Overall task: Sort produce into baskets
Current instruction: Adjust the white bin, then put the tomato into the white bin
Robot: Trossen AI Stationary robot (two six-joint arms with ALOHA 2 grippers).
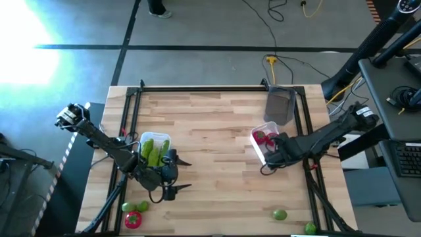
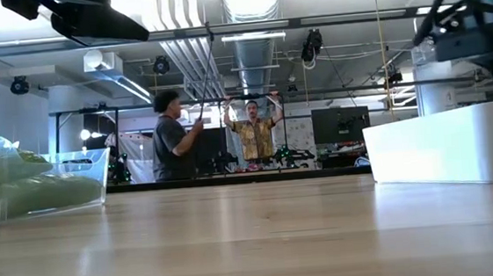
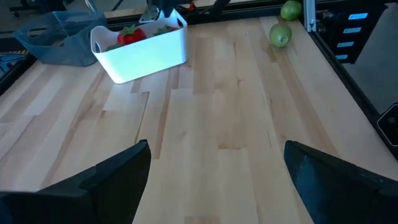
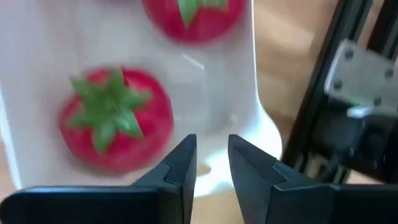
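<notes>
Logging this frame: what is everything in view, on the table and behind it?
Table: one, light wood, with a black frame.
Clear basket: one, at the left, holding the cucumbers.
Cucumbers: about three, green, in the clear basket.
White basket: one, at the right, holding tomatoes.
Tomatoes in the basket: two, red with green tops.
Grey basket: one, at the far right of the table.
Loose tomato: one, red, at the front left.
Limes: green and loose, one or two by the loose tomato, two at the front right.
People: two, in the room behind the table.
Left claw: open wide, beside the clear basket.
Right claw: narrow gap, over the white basket.
</notes>
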